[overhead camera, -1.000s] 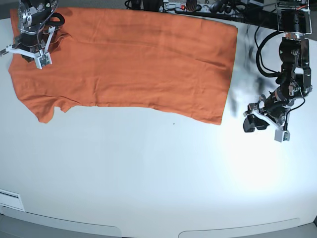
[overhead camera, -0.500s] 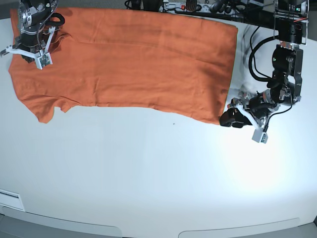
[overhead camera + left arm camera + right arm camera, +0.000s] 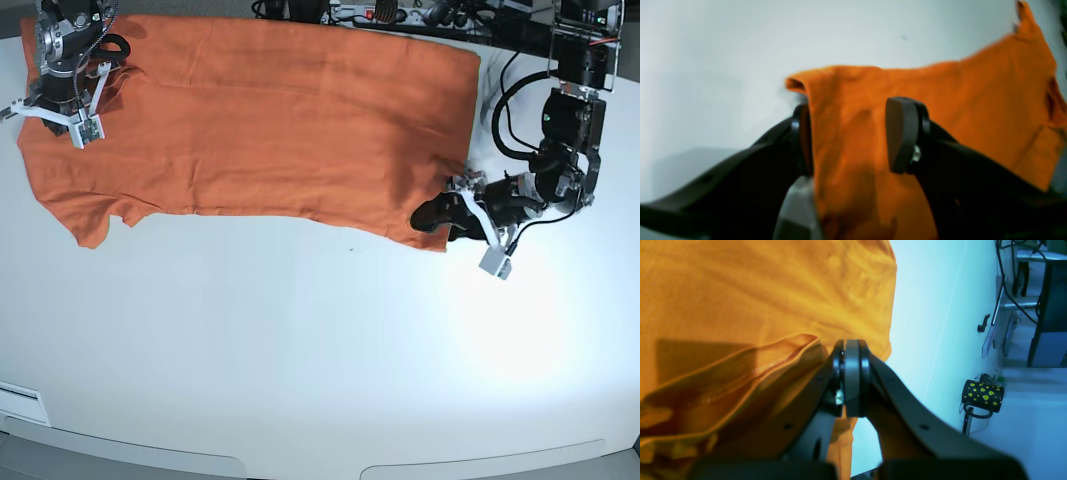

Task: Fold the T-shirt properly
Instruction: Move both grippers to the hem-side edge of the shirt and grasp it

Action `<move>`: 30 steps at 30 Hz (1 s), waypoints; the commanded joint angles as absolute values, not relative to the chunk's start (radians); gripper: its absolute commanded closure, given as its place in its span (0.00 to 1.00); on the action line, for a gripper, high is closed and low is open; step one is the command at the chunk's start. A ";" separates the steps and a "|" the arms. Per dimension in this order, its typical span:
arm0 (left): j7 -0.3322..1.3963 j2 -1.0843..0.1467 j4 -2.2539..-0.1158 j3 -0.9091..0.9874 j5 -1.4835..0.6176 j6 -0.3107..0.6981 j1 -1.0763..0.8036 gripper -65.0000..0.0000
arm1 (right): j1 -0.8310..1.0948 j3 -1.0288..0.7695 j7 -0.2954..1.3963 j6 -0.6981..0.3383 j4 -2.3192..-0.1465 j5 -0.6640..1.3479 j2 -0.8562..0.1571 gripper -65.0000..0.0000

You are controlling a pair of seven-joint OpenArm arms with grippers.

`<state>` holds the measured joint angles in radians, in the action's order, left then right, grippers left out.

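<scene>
1. One plain orange short-sleeved T-shirt of thin fabric [image 3: 270, 120] lay spread on the white worktop [image 3: 320, 360], up at its far edge; it was the only cloth in view.
2. Its long axis ran side to side across the base view, sleeves and neckline at that view's left end, hem at the right.
3. Two hands were in the air over it, one at each end.
4. The left hand [image 3: 846, 136] was above the hem's near corner, jaws about half open, the orange fabric showing between the two pads and one pad [image 3: 902, 133] standing clear above the cloth: not yet clamped.
5. The right hand [image 3: 851, 376] was clenched tight above the sleeve end, pads pressed together, with a fold and seam of the shirt bunched below it; whether cloth was pinched between the pads could not be told.
6. One black mug with yellow spots [image 3: 982, 396] stood off beyond the worktop.
</scene>
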<state>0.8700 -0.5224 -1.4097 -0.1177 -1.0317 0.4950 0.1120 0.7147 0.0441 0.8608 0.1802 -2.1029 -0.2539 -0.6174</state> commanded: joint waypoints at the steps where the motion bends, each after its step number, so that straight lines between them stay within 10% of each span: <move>1: 0.892 -0.535 -1.415 -0.114 -1.044 0.504 0.120 0.49 | 0.715 0.038 0.849 0.190 -2.120 -0.270 -0.632 1.00; 5: 0.883 -0.535 -1.415 -0.114 -1.052 0.506 0.123 0.53 | 0.714 0.038 0.849 0.190 -2.120 -0.270 -0.632 1.00; 9: 0.830 -0.535 -1.415 -0.114 -0.990 0.498 0.129 1.00 | 0.691 0.038 0.819 0.176 -2.120 -0.270 -0.632 1.00; 16: 0.811 -0.535 -1.415 -0.114 -0.947 0.498 0.131 1.00 | 0.542 0.037 0.793 0.062 -2.106 -0.168 -0.632 1.00; 23: 0.810 -0.535 -1.415 -0.114 -0.947 0.499 0.131 1.00 | 0.264 -0.010 0.760 0.007 -1.910 0.045 -0.632 0.59; 30: 0.812 -0.535 -1.415 -0.114 -0.947 0.504 0.131 1.00 | -0.015 -0.120 0.786 -0.220 -1.557 0.372 -0.632 0.56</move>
<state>0.8192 -0.5201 -1.4052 -0.1188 -0.9421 0.5022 0.1146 0.0010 -0.1085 0.8009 -0.2337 -1.5360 0.3851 -0.6071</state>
